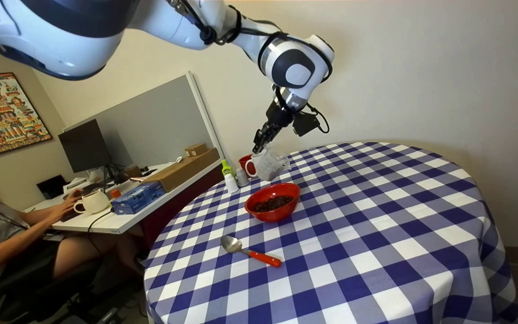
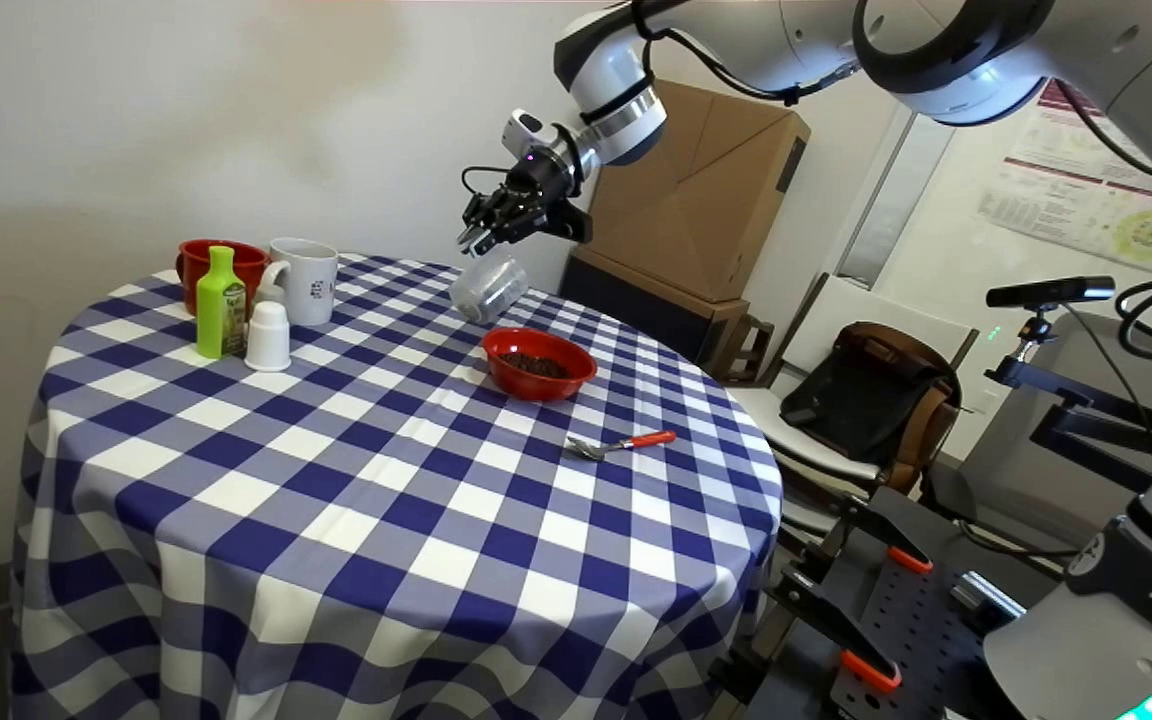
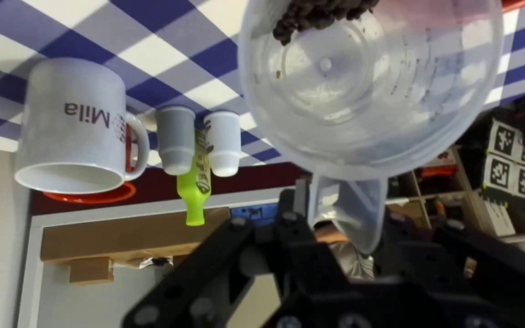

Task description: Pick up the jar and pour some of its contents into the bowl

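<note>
gripper (image 1: 258,147) clamped on the handle (image 3: 362,214) of the tilted measuring jug (image 1: 269,166), near the red bowl (image 1: 274,216) at mid-frame, should probably carry the jug away from the bowl, set it upright on the table and let go.

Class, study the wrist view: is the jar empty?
No, dark chunks lie inside the clear jar, near the top edge of that view.

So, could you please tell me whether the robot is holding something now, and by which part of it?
Yes, it holds the clear jar: the claw grips it by its handle, as the wrist view shows.
</note>
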`<state>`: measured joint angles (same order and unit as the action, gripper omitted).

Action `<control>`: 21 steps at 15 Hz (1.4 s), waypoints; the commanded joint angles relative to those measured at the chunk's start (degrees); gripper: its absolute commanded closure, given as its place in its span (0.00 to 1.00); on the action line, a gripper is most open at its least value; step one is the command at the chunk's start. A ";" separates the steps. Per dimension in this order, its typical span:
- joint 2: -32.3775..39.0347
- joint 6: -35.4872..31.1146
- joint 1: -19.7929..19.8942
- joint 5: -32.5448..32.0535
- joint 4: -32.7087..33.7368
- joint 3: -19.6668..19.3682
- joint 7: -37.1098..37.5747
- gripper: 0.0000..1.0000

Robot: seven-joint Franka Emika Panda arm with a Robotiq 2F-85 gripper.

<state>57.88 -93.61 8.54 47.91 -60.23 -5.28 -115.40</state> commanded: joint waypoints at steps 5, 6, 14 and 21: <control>-4.92 -20.41 -1.72 -20.56 -6.48 2.31 3.69 0.93; -5.24 -23.35 -1.49 -23.52 -7.32 2.64 4.34 0.93; -5.84 -38.82 -3.62 -46.90 -13.89 -1.53 21.01 0.92; -6.15 -36.97 -2.92 -59.14 -17.83 -0.87 31.59 0.92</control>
<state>53.88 -130.47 5.81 -8.09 -74.77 -6.41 -87.31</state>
